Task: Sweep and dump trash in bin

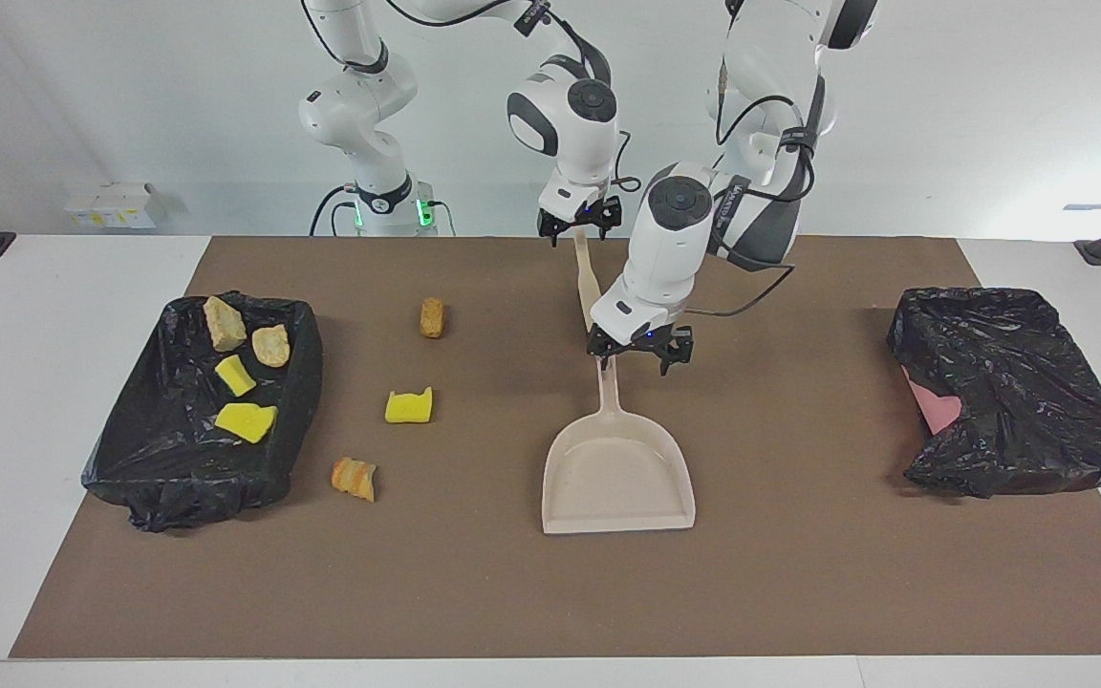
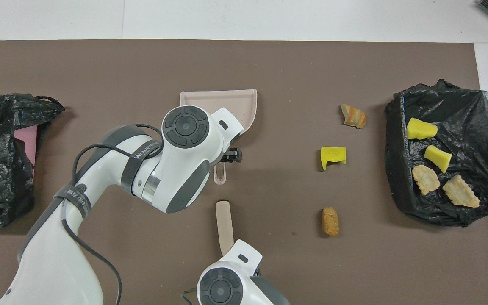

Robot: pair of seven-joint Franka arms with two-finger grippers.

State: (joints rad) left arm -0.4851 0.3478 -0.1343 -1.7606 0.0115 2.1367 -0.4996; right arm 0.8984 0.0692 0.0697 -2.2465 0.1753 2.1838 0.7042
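Now, from the facing view, my left end effector [image 1: 639,355] hangs open just over the tip of the pan's handle [image 1: 608,387]. The pan [image 1: 617,478] lies flat on the bench. Its handle points toward me and its mouth points away. My right end effector [image 1: 577,227] is open over the near end of the brush [image 1: 589,282], which also lies longways toward me. Three scraps [image 1: 409,405] lie loose between the pan and the bin [image 1: 178,478], toward my right arm's end. Four more are in the bin.

From above, my left end effector [image 2: 232,155] sits over the handle [image 2: 220,173], so I think my left arm should go straight down and grab it. The scraps [image 2: 333,155] sit in a row beside the pan [image 2: 227,101].
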